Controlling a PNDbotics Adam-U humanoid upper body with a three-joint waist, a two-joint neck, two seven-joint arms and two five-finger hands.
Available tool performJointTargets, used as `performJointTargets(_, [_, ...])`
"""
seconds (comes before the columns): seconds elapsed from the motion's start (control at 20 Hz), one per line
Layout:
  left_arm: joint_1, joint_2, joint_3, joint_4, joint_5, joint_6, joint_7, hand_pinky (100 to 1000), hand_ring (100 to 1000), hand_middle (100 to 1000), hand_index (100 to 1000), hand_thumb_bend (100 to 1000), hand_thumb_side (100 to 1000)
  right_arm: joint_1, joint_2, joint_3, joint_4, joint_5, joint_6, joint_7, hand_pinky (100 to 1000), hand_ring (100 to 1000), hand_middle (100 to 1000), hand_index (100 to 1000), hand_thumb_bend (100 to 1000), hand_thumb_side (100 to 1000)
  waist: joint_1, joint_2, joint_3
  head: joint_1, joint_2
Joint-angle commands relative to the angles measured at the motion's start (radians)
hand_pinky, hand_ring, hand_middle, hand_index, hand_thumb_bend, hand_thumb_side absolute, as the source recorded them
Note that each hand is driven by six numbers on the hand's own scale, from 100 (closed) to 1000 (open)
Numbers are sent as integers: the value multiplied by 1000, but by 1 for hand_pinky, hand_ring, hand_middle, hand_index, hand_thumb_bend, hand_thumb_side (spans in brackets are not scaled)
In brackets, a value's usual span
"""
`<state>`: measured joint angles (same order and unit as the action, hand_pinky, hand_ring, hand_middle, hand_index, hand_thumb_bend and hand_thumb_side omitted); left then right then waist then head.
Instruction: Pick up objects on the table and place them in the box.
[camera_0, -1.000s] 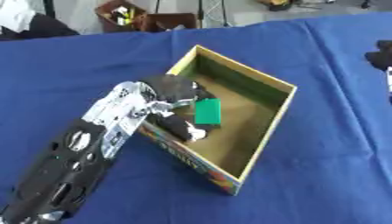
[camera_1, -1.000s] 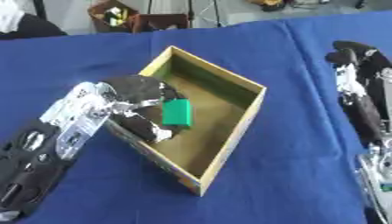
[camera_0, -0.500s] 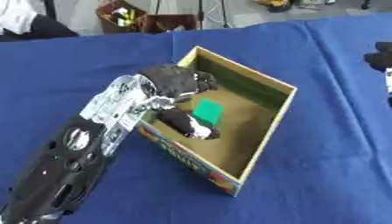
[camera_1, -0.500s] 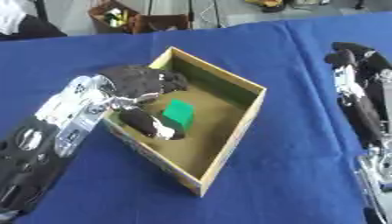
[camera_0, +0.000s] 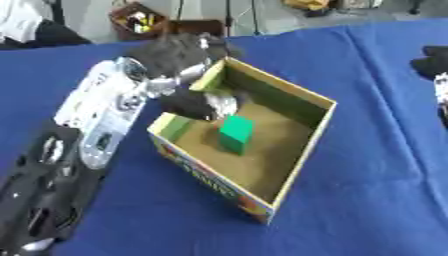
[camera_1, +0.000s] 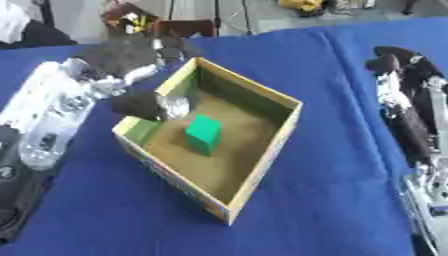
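Green block (camera_0: 235, 133) lay inside the open box (camera_0: 302, 147), left hand (camera_0: 179, 60) empty, fingers relaxed at its far-left rim, right hand (camera_1: 401, 75) open, far right.

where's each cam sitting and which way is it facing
Left eye view: in the head, looking down at the box; the left robot hand and arm show.
Right eye view: beside it, same downward look; the right robot hand shows more fully at the right edge.
Both share the box, green block and blue table.
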<state>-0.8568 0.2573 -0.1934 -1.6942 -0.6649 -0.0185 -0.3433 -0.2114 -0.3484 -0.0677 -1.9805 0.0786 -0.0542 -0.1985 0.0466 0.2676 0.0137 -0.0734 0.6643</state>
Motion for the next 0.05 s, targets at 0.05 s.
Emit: performJointTargets(0.05, [10,59,62,-104,257,91,160,644,784,810,962,100,1000,-6,-27,-8,-19,-7,-3,-6,838,767,599,760,100,688,-4,-19,2,-9,9])
